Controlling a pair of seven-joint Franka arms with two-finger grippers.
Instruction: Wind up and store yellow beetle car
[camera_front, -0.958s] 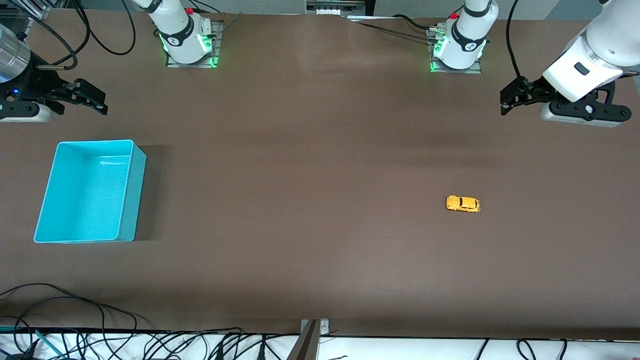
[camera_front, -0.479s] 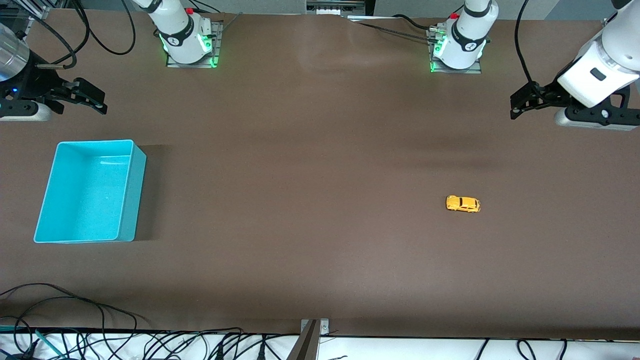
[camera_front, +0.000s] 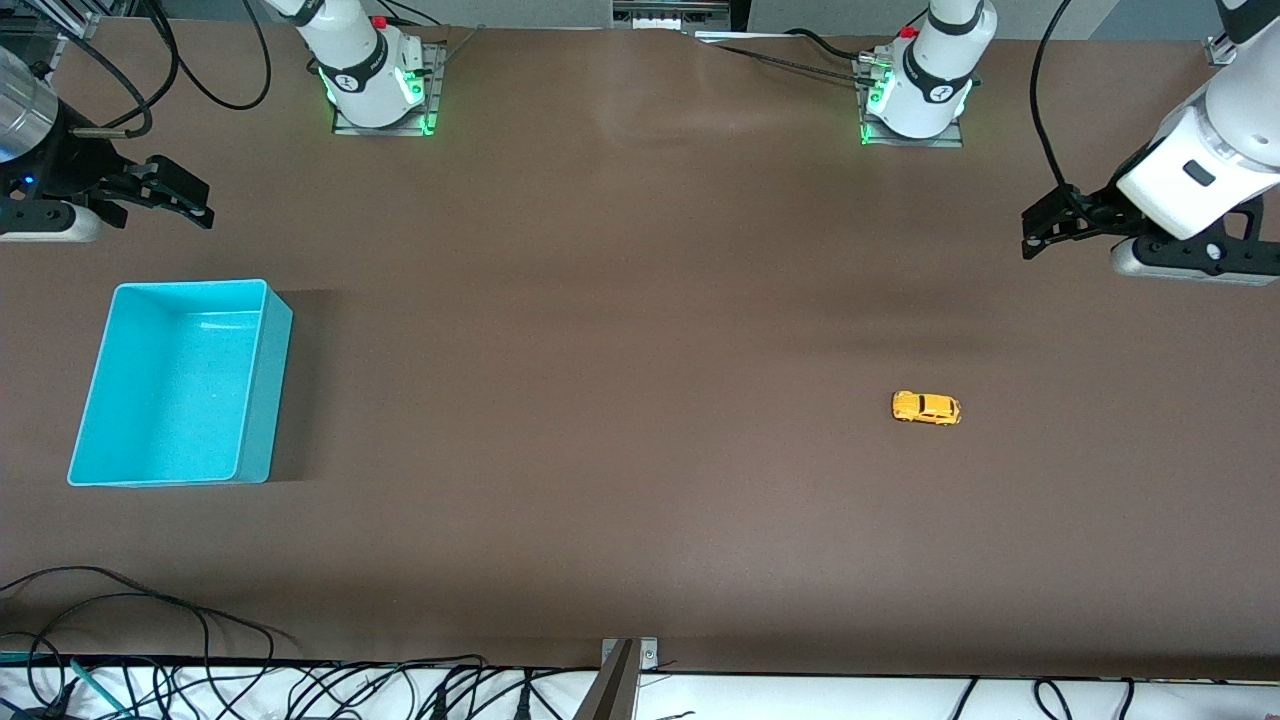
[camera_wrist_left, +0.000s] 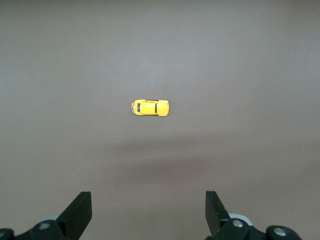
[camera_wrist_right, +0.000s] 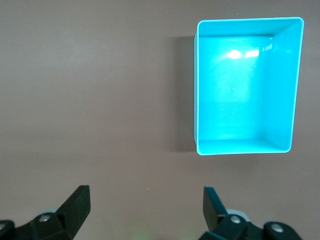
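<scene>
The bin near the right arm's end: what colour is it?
Teal bin, plain all over; right wrist view shows it best.

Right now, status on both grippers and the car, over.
Left gripper open, up over bare table. Right gripper open, waiting near teal bin. Yellow beetle car on table, untouched. Nothing in the way.

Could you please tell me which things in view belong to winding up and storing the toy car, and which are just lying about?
Belonging to the job:
- yellow beetle car, on the table toward the left arm's end
- teal bin, empty, toward the right arm's end
- left pincer, open
- right pincer, open

Just lying about:
- cables along the table's near edge
</scene>
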